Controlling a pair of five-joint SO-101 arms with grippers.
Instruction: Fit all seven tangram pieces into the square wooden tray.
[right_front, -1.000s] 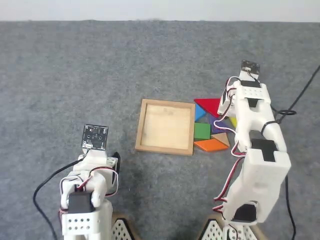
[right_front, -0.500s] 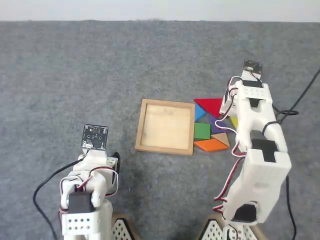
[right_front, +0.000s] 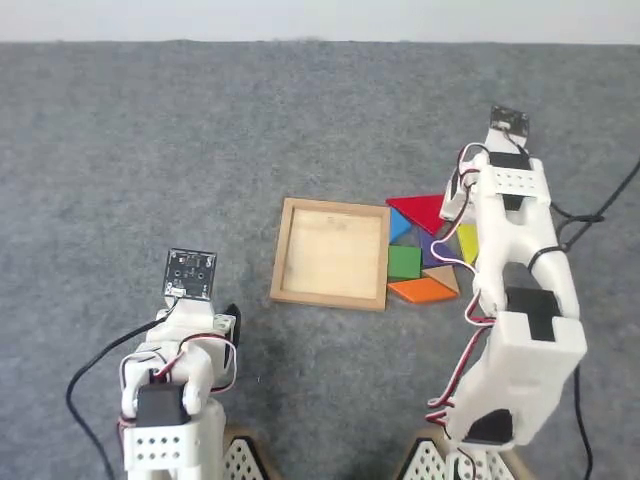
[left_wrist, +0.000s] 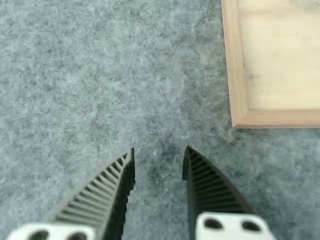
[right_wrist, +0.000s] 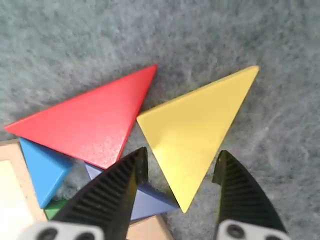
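Note:
The square wooden tray (right_front: 332, 253) lies at mid-table with nothing in it; its corner rim (left_wrist: 235, 75) appears in the left wrist view. Just right of it lie the pieces: red triangle (right_front: 420, 210), blue triangle (right_front: 399, 226), green square (right_front: 404, 262), orange piece (right_front: 420, 290), purple piece (right_front: 436, 250), yellow triangle (right_front: 467, 243) and tan triangle (right_front: 446, 279). My right gripper (right_wrist: 182, 152) is open, hanging over the yellow triangle (right_wrist: 195, 130) with the red triangle (right_wrist: 95, 120) beside it. My left gripper (left_wrist: 159, 152) is open over bare carpet, short of the tray.
Grey carpet covers the table. The right arm (right_front: 510, 230) stretches over the right side of the pieces. The left arm (right_front: 175, 370) sits folded at the near left. Open carpet lies left of and beyond the tray.
The right arm has shifted slightly to the right and farther back, so more of the yellow triangle shows in the high view. The red triangle has shifted slightly; the left arm and the other pieces have not moved.

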